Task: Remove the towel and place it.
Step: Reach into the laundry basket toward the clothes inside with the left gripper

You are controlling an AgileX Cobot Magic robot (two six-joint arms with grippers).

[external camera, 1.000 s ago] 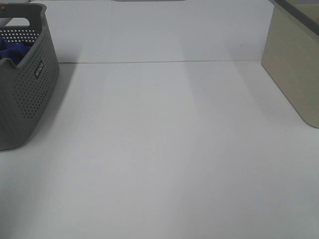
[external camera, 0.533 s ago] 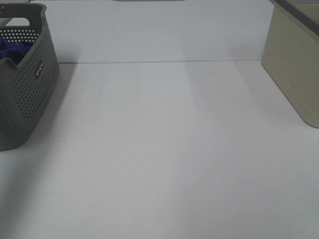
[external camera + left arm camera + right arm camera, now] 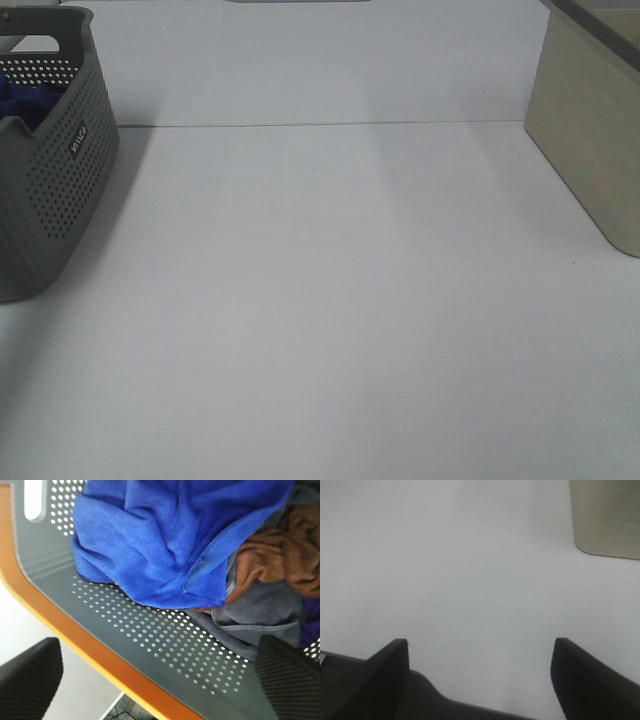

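Towel (image 3: 165, 540) heaped in grey basket (image 3: 60, 170), white table (image 3: 330, 300), left tool (image 3: 160, 680) spread, right tool (image 3: 480, 667) spread

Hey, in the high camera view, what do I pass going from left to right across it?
Grey perforated basket with the blue towel inside it → white table → beige box at the right edge.

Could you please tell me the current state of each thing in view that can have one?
towel: crumpled inside the basket, not gripped.
basket: upright on the table, towel inside.
brown cloth: bunched in the basket beside the towel.
left gripper: jaws open over the basket, empty.
right gripper: jaws open over the table, empty.
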